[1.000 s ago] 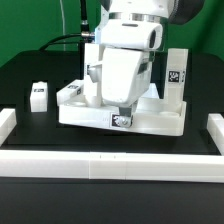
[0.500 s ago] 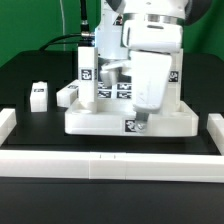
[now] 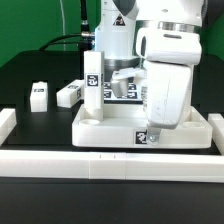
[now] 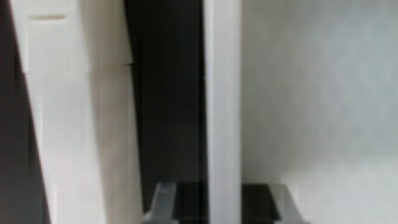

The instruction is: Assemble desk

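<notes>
Fingers (image 4: 173, 203) of the gripper (image 3: 148, 129) are closed tight on the thin raised rim of the desk panel (image 3: 105, 131), on the long side that faces the tabletop's (image 3: 30, 70) near edge; in the wrist view that white rim (image 4: 222, 100) runs straight between the two dark fingers, and nothing else is in the grip; the broad pale surfaces beside it are too blurred to name.

In the exterior view the tray-like desk panel lies flat on the black tabletop, toward the exterior view's right; its long front wall runs parallel to the white border rail (image 3: 100, 162) along the near edge and sits just behind it; a black-white tag (image 3: 143, 137) shows on that front wall directly under the gripper, and more tags (image 3: 125, 90) show behind the tray; the gripper's bulky white body hides much of the panel's far right part.

One leg (image 3: 92, 78) stands upright at the panel's far corner on the exterior view's left, tags on its face; whether it is seated in the corner socket cannot be told; a second leg (image 3: 68, 94) lies on its side on the tabletop just beside that corner, contact unclear; a third small leg (image 3: 38, 95) lies nearer the tabletop's edge on the exterior view's left, well apart from the panel.
</notes>
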You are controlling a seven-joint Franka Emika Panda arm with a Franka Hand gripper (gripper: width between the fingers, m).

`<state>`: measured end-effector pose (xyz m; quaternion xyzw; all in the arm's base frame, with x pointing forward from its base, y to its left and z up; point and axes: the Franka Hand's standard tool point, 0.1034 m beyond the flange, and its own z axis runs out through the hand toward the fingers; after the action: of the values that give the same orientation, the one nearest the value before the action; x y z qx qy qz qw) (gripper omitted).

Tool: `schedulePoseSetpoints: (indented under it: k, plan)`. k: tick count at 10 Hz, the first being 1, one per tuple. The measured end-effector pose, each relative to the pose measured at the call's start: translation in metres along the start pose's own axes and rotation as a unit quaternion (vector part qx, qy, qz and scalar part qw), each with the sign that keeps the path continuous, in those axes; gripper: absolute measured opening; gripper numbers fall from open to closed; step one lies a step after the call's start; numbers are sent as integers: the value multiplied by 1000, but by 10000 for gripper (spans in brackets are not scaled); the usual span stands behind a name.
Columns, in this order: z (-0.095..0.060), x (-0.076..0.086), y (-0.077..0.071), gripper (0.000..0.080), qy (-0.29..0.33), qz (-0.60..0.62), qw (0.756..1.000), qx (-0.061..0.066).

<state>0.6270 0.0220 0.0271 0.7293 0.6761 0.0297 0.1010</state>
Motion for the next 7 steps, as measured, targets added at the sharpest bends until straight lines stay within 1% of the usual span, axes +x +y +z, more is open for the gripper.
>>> schedulePoseSetpoints:
  k: [2, 4, 5, 6, 7]
  plan:
    - [-1, 7, 9, 61, -2, 5, 1000, 7]
    - [-1, 14, 23, 60, -3, 7, 1000, 9]
    - [1, 15, 26, 60, -5, 9, 1000, 11]
    - [1, 15, 26, 60, -6, 14, 1000, 15]
    - [1, 15, 26, 60, -6, 15, 1000, 15]
